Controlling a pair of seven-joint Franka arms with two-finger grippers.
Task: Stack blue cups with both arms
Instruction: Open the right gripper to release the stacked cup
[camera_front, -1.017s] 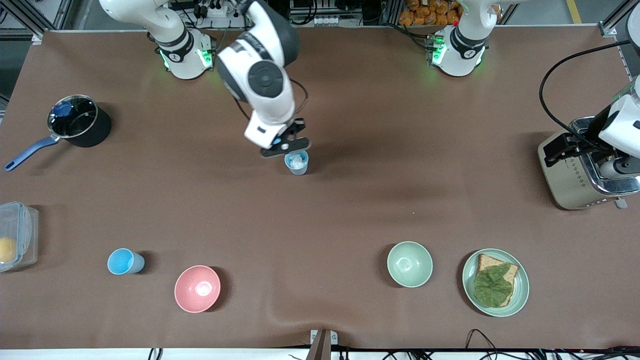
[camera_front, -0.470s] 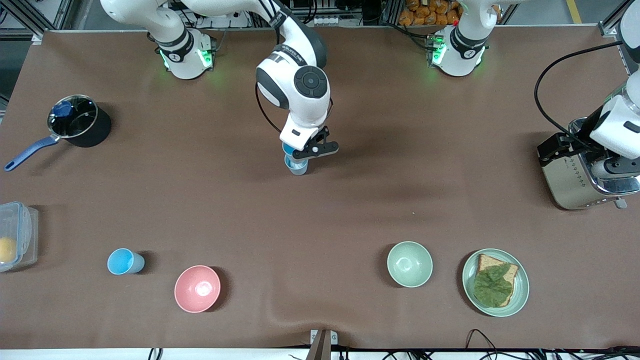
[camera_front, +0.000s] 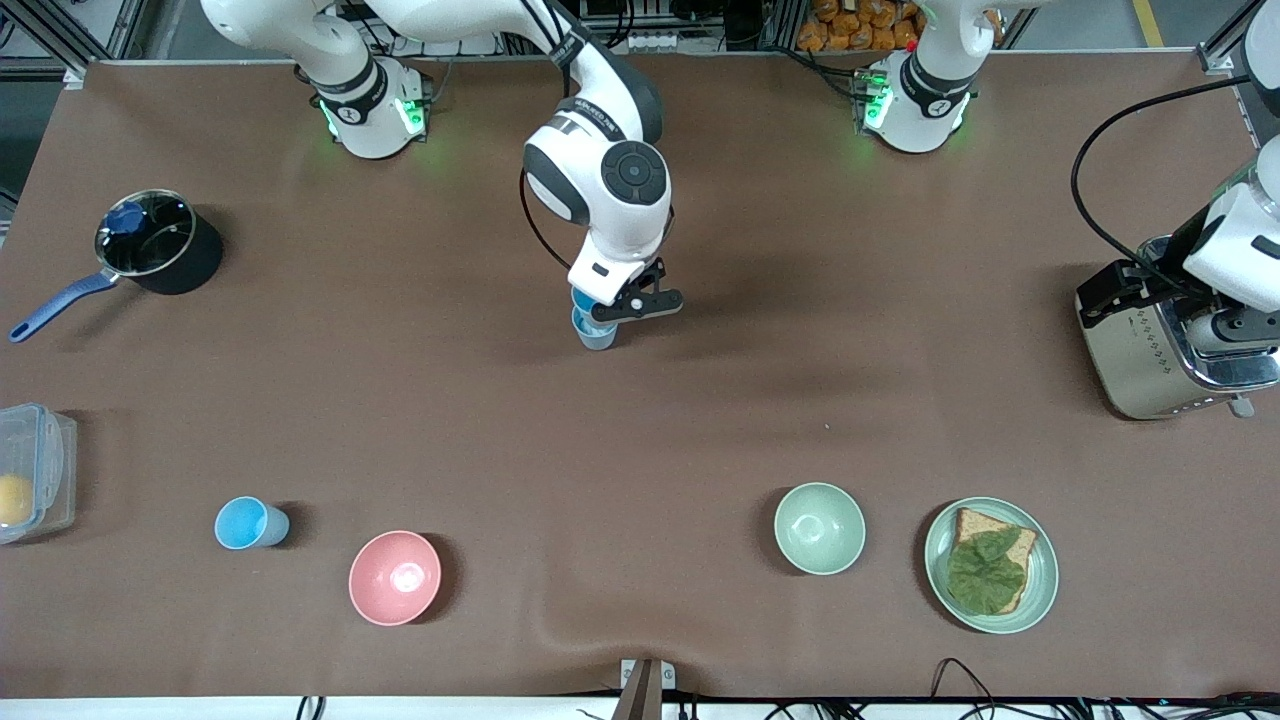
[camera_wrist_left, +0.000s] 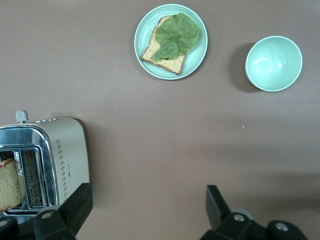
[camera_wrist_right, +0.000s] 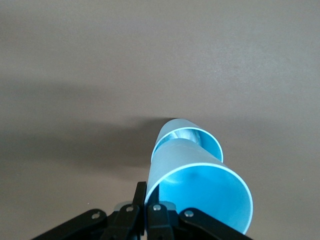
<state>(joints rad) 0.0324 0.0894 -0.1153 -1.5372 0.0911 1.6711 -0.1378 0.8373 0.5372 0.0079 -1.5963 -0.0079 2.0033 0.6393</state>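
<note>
My left gripper (camera_wrist_left: 145, 215) waits, fingers spread, over the steel toaster (camera_front: 1150, 350). My right gripper (camera_front: 608, 305) pinches the rim of a light-blue plastic tumbler (camera_wrist_right: 200, 195), its base nested in a second matching tumbler (camera_wrist_right: 192, 137) mid-table. A third blue tumbler (camera_front: 248, 523) stands beside the pink bowl (camera_front: 395, 577).

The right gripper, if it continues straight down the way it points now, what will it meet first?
Probably the standing blue cup on the table: the right gripper holds a second blue cup just over it, so the held cup should slide into it first.
</note>
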